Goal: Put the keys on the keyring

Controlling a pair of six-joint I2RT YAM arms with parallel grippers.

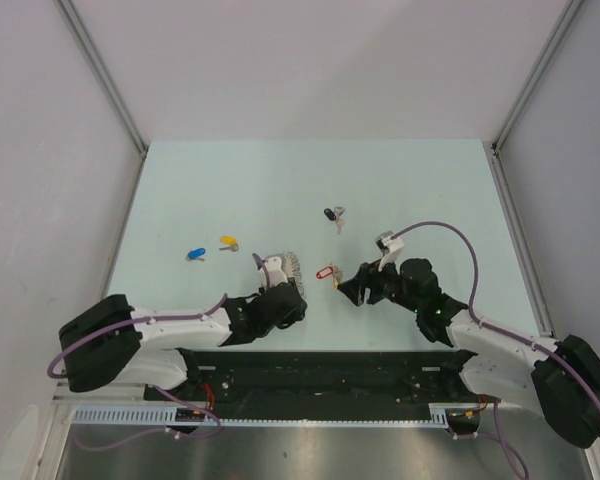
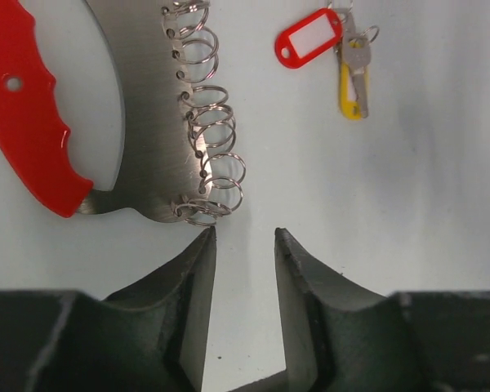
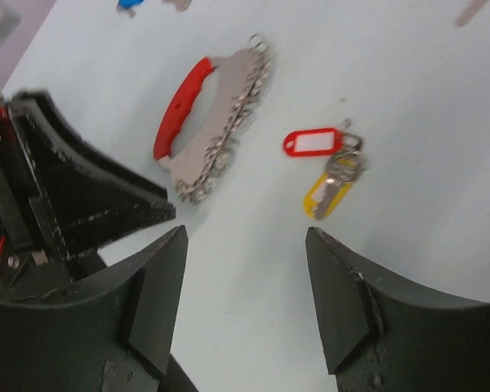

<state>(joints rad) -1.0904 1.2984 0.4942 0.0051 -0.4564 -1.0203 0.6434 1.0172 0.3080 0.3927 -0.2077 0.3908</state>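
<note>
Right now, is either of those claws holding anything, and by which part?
Nothing is held. The left gripper is open, close to the keyring; the right gripper is open too, the red-tagged key lying loose ahead of it.

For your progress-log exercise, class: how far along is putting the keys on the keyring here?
Done: nothing; no key hangs on the keyring. In hand: nothing; both jaws open near the red-tagged key. Left: that key, plus the blue-tagged key, yellow-tagged key and black-tagged key.
</note>
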